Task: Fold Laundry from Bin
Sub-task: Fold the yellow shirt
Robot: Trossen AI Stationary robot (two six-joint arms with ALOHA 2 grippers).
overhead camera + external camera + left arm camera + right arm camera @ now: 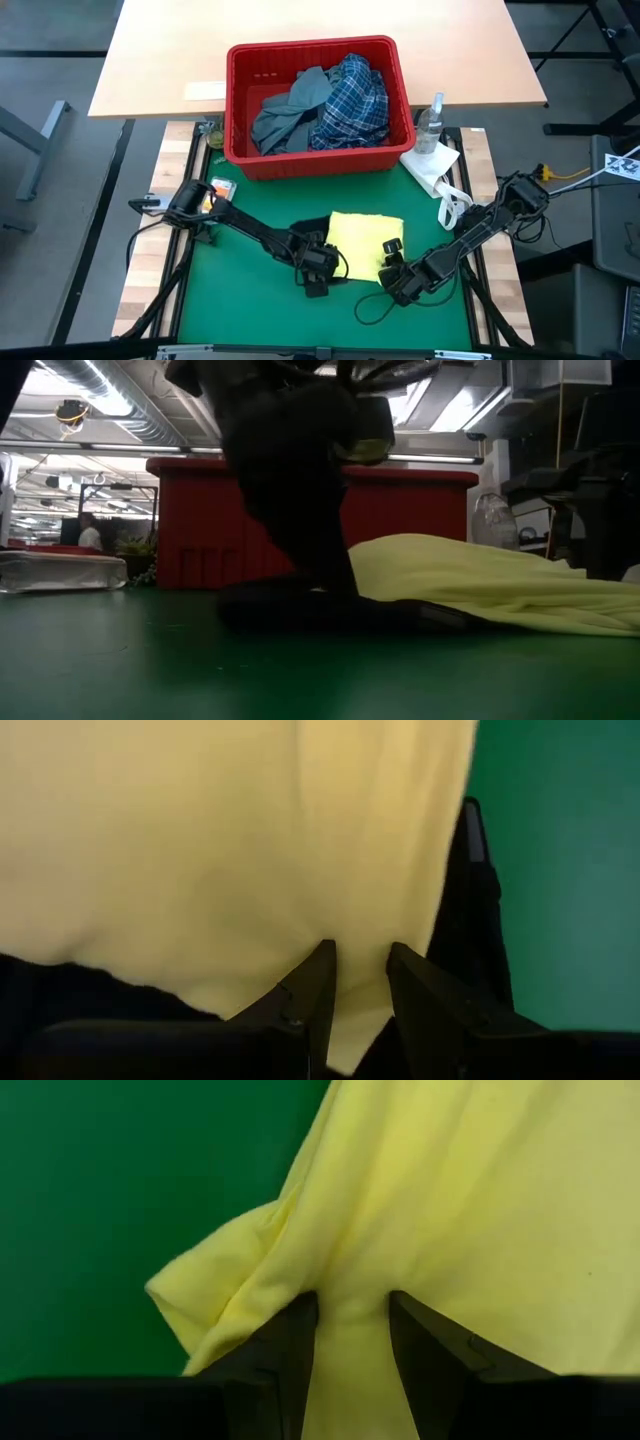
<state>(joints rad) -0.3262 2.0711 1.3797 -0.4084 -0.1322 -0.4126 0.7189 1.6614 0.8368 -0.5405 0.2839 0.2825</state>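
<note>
Four garments: one yellow garment, one dark garment beneath, one plaid shirt, one grey-blue garment. One bin. One bottle.

The high view looks down at a slant on the whole green mat and red bin. The low view sits at mat level, facing across to the bin's near wall. Each wrist view looks closely down at the yellow garment. All four views share the yellow garment.
</note>
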